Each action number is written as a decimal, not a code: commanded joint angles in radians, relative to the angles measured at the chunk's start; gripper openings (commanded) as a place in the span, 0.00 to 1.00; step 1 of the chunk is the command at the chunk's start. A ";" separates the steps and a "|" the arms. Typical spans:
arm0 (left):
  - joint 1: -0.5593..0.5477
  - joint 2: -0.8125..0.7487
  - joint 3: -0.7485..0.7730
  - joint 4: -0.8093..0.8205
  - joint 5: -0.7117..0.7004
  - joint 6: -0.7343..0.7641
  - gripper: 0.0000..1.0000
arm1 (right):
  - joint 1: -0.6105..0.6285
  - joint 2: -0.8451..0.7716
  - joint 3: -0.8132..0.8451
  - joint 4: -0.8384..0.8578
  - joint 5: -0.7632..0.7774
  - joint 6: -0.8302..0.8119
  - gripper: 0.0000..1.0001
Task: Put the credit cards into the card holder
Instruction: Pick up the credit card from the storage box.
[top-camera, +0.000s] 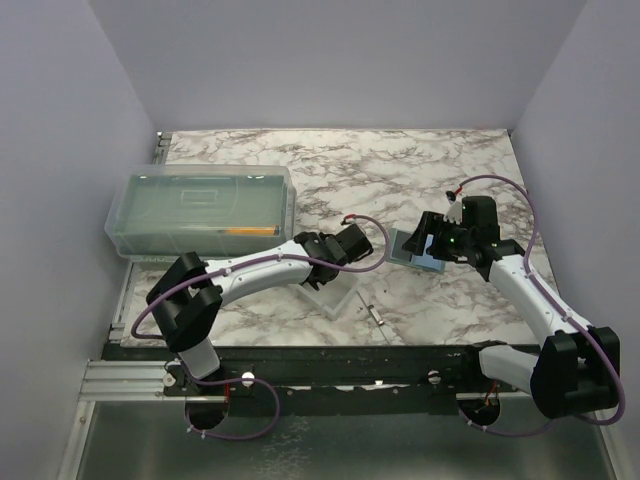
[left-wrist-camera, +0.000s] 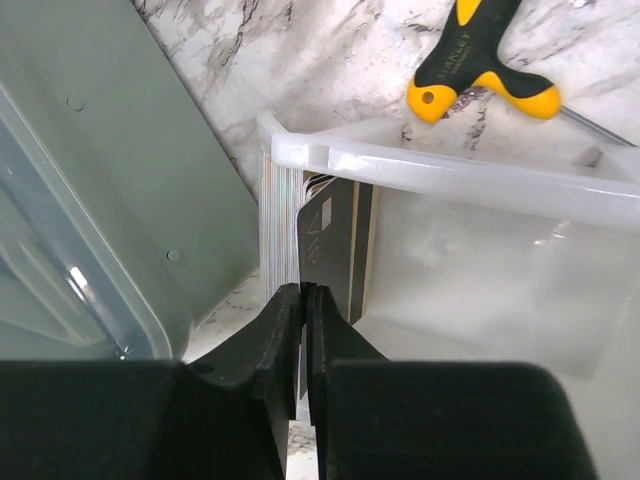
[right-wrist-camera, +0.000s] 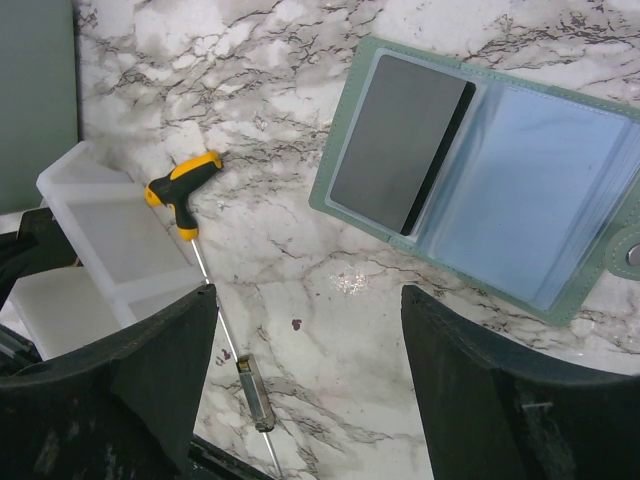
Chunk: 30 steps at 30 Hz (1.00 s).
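Pick step: my L pincer (left-wrist-camera: 303, 300) is clamped on black card (left-wrist-camera: 330, 250) standing in clear tray (left-wrist-camera: 450, 170); R pincer (right-wrist-camera: 310, 330) gapes over open card holder (right-wrist-camera: 520, 180) on tabletop. Next, I reckon: lift straight up, carry to holder

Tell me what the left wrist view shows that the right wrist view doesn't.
Left wrist only: the left gripper pinching a black card from the stack standing in the clear tray. Right wrist only: the open right gripper and the open card holder lying flat, a dark card in its left pocket. Both: the yellow-and-black-handled screwdriver, the tray, the marble table.
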 joint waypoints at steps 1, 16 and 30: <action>0.008 -0.060 0.033 -0.032 0.032 -0.023 0.06 | -0.005 -0.012 -0.001 -0.011 0.005 -0.009 0.77; 0.050 -0.153 0.156 -0.110 0.279 -0.089 0.00 | -0.006 0.004 0.013 -0.016 0.012 0.009 0.77; 0.238 -0.037 0.318 0.303 0.982 -0.374 0.00 | -0.283 0.220 0.078 -0.027 0.048 0.085 0.72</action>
